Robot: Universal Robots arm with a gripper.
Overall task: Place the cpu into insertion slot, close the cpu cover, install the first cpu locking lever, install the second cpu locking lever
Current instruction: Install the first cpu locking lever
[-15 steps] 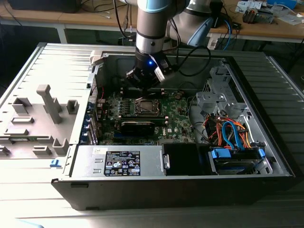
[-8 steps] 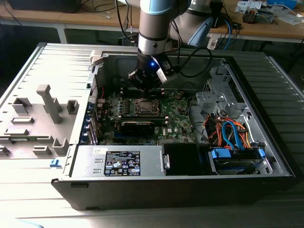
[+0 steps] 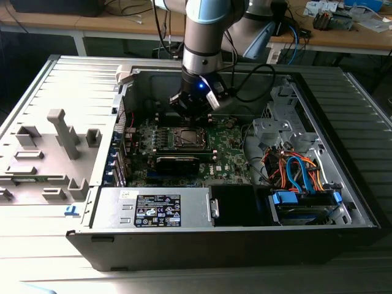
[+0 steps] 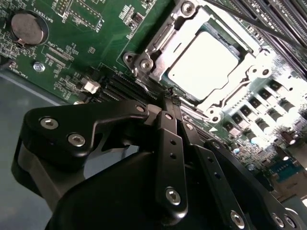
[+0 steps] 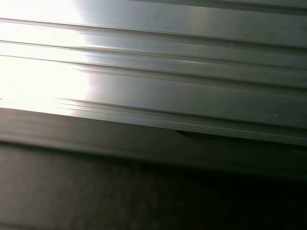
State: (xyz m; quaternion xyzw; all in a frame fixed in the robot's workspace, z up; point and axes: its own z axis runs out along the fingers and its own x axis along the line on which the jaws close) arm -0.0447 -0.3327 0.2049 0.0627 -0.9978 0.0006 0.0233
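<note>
Cpu (image 4: 202,64) sits in the slot (image 4: 144,63), cover (image 4: 249,67) down; gripper (image 4: 171,96), pressed together, hovers close — best press levers squarely.

A ribbed, silvery-grey metal panel (image 5: 192,72) fills the upper part of the first wrist view, its long raised ridges running from about nine o'clock toward three o'clock and sloping slightly down. Strong glare whitens the panel toward ten o'clock. Along its six o'clock edge lies a dark, flat band (image 5: 144,139), and beyond that a dim, brownish-black area (image 5: 144,196) whose nature cannot be told.
</note>
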